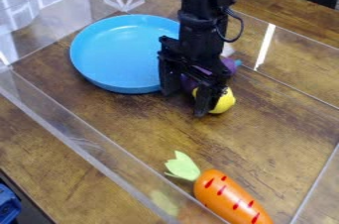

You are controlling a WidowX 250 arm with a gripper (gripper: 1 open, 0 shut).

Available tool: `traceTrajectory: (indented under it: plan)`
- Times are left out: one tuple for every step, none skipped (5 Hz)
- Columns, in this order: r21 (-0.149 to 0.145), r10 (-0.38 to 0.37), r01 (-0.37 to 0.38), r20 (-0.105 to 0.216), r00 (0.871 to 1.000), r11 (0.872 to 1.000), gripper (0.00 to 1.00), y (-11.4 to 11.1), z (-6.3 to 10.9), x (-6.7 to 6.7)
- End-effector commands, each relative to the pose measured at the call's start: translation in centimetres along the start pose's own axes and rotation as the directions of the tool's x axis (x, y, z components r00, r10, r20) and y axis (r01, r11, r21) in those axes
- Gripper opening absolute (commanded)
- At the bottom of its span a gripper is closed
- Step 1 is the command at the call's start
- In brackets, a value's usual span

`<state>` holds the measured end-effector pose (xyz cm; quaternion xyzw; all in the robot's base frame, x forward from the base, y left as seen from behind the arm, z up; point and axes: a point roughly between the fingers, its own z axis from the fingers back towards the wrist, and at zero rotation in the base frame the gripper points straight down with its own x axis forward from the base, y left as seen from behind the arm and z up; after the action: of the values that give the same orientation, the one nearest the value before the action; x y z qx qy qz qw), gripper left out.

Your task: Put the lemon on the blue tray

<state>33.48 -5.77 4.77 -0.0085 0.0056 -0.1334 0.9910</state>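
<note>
Wooden tabletop behind clear plastic walls

The table (284, 159) is dark brown wood with plank seams and visible grain, and it shines where light falls on it, most of all near the right edge. A low clear wall (79, 134) runs along the near side, its edges catching pale glints; another clear panel (59, 0) stands at the upper left, with a whitish grid pattern showing through it. A small patch of blue (7, 208) sits in the bottom left corner, too cropped to identify.
</note>
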Motion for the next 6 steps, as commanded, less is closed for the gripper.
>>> traceTrajectory:
  plan:
    - [0.018, -0.003, 0.001, 0.111, 0.994, 1.000, 1.00, -0.5, 3.7, 1.4]
    - [0.017, 0.001, -0.004, 0.126, 0.992, 1.000, 1.00, -0.9, 4.0, 1.8]
    - [0.018, 0.012, -0.015, 0.135, 0.991, 1.000, 1.00, -0.7, 4.2, 2.9]
    - [0.020, 0.012, -0.015, 0.127, 0.992, 1.000, 1.00, -0.1, 2.3, 2.7]
    - [0.020, 0.012, -0.014, 0.120, 0.993, 1.000, 1.00, 0.3, 0.1, 2.3]
    - [0.026, 0.013, -0.016, 0.112, 0.994, 1.000, 0.00, 0.2, -1.0, 2.2]
